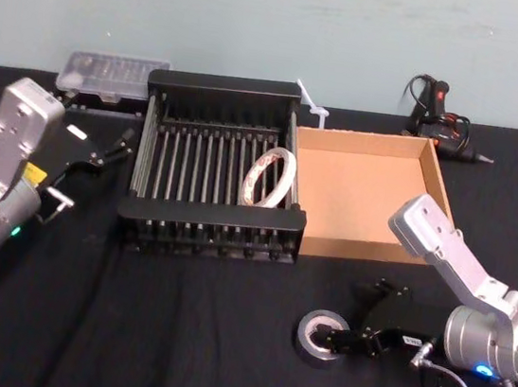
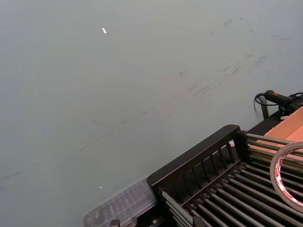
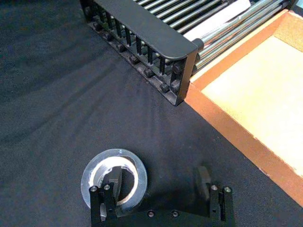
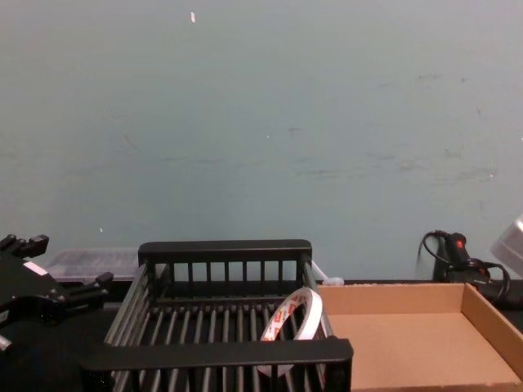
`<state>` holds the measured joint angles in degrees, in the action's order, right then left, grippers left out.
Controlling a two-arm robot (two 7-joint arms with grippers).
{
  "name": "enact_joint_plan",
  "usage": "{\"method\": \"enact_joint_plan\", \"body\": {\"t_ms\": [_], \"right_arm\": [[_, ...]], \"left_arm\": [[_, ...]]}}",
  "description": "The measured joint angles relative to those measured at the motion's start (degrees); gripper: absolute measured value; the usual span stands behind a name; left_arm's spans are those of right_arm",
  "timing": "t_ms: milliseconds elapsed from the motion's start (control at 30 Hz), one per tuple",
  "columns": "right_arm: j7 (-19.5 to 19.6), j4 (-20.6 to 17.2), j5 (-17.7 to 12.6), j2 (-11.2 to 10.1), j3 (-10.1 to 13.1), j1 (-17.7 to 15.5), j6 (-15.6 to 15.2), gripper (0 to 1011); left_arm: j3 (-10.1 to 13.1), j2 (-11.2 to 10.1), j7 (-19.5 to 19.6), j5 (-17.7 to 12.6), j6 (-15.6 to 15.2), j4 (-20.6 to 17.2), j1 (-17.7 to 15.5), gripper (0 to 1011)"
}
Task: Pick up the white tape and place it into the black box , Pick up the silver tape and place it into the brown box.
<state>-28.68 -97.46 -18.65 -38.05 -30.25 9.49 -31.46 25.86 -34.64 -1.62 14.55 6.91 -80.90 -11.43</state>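
Observation:
The silver tape lies flat on the black cloth in front of the brown box. My right gripper is open at the roll. One finger sits inside the hole of the silver tape; the other finger is outside, beside it. The white tape leans on edge inside the black box, near its right wall, and also shows as the white tape. My left gripper is open, off the left side of the black box.
A clear plastic case lies behind the black box at the back left. A black glue gun rests at the back right, behind the brown box. The black box and brown box stand side by side, touching.

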Motion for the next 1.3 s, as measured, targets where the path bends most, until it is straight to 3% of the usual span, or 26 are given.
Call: {"method": "enact_joint_plan", "body": {"t_ms": [300,733,1033,1067,1200,1300], "right_arm": [[0.0,0.0,0.0,0.0,0.0,0.0,0.0,966],[0.0,-0.1,0.0,-0.1,0.0,0.0,0.0,622],[0.0,-0.1,0.0,-0.1,0.0,0.0,0.0,327],[0.0,-0.1,0.0,-0.1,0.0,0.0,0.0,255],[0.0,-0.1,0.0,-0.1,0.0,0.0,0.0,174],[0.0,-0.1,0.0,-0.1,0.0,0.0,0.0,169]], "left_arm": [[0.0,0.0,0.0,0.0,0.0,0.0,0.0,1001],[0.0,0.0,0.0,0.0,0.0,0.0,0.0,1001],[0.0,0.0,0.0,0.0,0.0,0.0,0.0,1001],[0.0,0.0,0.0,0.0,0.0,0.0,0.0,1002],[0.0,0.0,0.0,0.0,0.0,0.0,0.0,1001],[0.0,0.0,0.0,0.0,0.0,0.0,0.0,1001]]}}
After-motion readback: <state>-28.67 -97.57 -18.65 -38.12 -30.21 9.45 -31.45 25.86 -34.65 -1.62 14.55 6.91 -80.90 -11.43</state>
